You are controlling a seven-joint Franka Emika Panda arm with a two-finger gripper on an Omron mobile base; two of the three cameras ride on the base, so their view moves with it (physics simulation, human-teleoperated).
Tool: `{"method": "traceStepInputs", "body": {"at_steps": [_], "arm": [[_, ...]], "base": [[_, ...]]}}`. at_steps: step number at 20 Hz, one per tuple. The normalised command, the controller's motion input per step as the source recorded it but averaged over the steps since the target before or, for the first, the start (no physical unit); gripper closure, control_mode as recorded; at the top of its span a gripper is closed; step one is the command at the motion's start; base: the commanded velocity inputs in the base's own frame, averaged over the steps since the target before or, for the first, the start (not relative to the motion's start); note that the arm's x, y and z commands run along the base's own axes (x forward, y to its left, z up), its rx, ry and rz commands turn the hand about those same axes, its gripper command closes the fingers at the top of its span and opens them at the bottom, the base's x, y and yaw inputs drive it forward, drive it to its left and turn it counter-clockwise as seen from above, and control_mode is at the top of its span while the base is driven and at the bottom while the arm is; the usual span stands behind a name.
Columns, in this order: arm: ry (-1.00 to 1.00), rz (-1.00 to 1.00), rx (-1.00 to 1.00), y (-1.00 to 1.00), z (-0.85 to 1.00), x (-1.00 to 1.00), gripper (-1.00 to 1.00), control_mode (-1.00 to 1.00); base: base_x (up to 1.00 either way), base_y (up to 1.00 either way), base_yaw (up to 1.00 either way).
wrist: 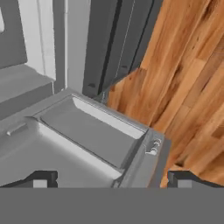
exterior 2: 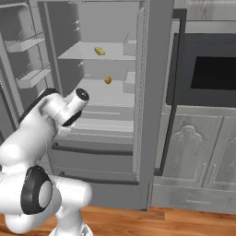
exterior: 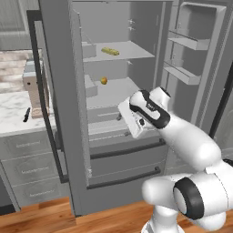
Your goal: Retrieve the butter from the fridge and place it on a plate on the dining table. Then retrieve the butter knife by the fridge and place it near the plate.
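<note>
Currently the gripper (wrist: 111, 179) gapes wide, empty; reaching for the butter (exterior: 110, 51) above the gripper could clip the fridge (exterior: 59, 113) shelf

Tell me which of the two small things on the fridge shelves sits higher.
The butter, a yellow stick on the upper shelf; the round orange ball lies one shelf lower.

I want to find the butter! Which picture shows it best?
The left base view: the butter lies in plain sight on the upper shelf of the open fridge. The right base view shows it too, smaller. The hand view looks down toward the floor.
</note>
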Motion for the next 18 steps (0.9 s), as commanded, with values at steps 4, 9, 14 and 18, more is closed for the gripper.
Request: {"method": "traceStepInputs", "body": {"at_steps": [4, 9, 14, 18], "arm": [[-0.31, 0.41, -0.58, -0.99, 0.00, 0.00, -1.00, -1.00], [-0.34, 0.55, -0.66, -0.72, 0.00, -0.21, -1.00, -1.00], [-0.26, 0.69, -0.64, -0.38, -0.03, -0.35, -1.00, -1.00], [-0.01, 0.49, -0.21, -0.08, 0.00, -0.27, -1.00, -1.00]], "base": [[0.00, 0.00, 0.00], [0.00, 0.00, 0.00], [0.00, 0.00, 0.00], [0.00, 0.00, 0.00]]}}
